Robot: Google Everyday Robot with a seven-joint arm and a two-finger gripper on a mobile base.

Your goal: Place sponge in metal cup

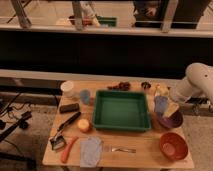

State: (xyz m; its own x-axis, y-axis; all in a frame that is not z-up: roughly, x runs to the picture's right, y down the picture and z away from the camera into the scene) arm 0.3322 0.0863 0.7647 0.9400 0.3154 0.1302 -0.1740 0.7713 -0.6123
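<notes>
The sponge, a small blue-grey block, hangs just right of the green tray and above the left rim of a purple bowl. My gripper reaches in from the right on a white arm and is shut on the sponge. The metal cup, small, dark and shiny, stands at the back of the table behind the tray's right corner, up and left of the gripper.
A green tray fills the table's middle. An orange bowl sits at front right. At left are a white cup, a blue-grey plastic cup, an orange fruit, a carrot and a grey-blue cloth, and at front middle a fork.
</notes>
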